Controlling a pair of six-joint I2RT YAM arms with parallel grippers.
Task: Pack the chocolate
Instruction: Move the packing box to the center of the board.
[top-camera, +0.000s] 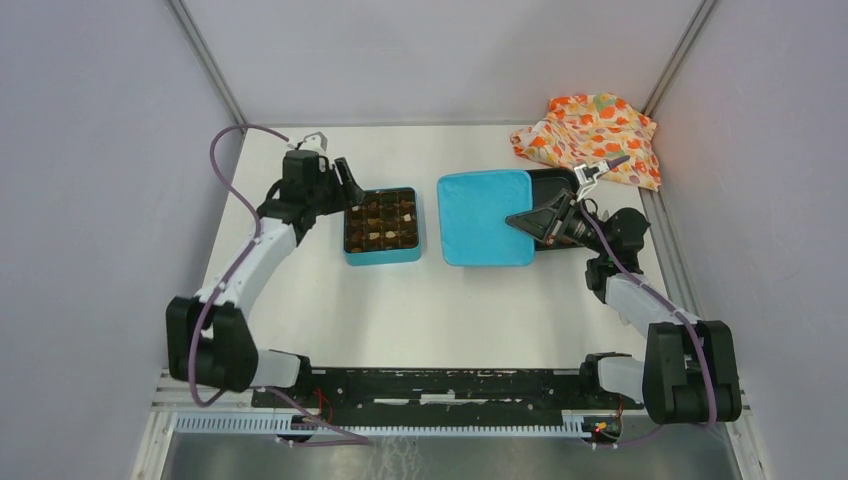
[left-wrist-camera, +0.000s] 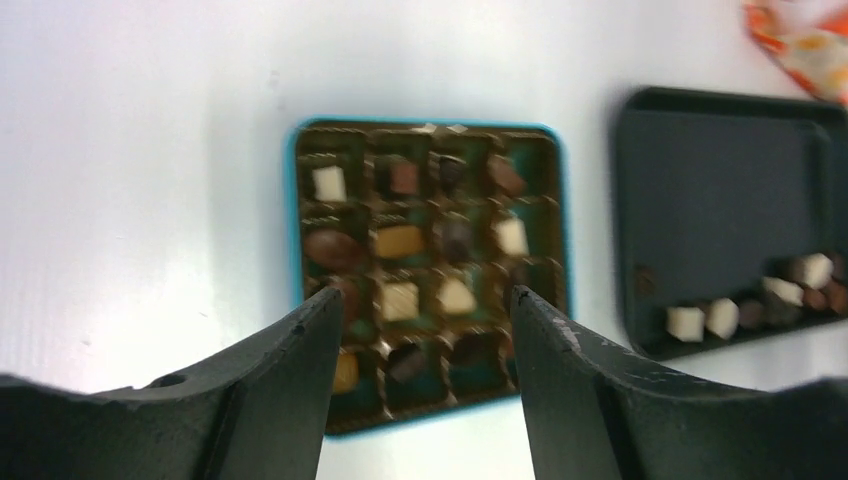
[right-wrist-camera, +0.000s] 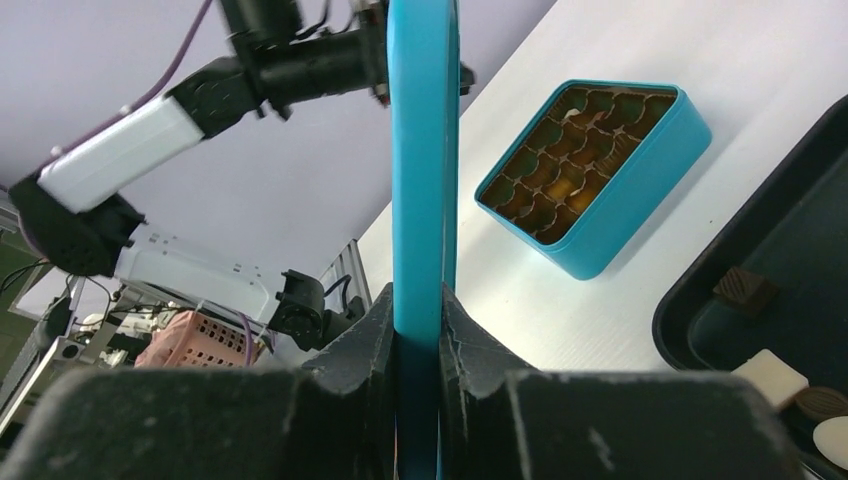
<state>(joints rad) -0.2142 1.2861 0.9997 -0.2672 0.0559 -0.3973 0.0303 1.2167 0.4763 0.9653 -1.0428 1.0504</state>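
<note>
Chocolate (left-wrist-camera: 400, 240) sits in most cells of the box (left-wrist-camera: 293, 200), one piece to a cell. More pieces lie loose in a row in the tray (left-wrist-camera: 720, 180), right of the box. My left pincer (left-wrist-camera: 425, 305) hangs spread at the box's left edge, holding nothing. My right pincer (right-wrist-camera: 418, 305) is closed on the rim of the lid (right-wrist-camera: 420, 150), right of the box, partly over the tray. A cloth (top-camera: 590, 130) lies farther right of the box, behind the tray.

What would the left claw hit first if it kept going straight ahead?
Most likely the chocolates in the open blue box: the left claw, open, points at its compartments. Depth is unclear.
</note>
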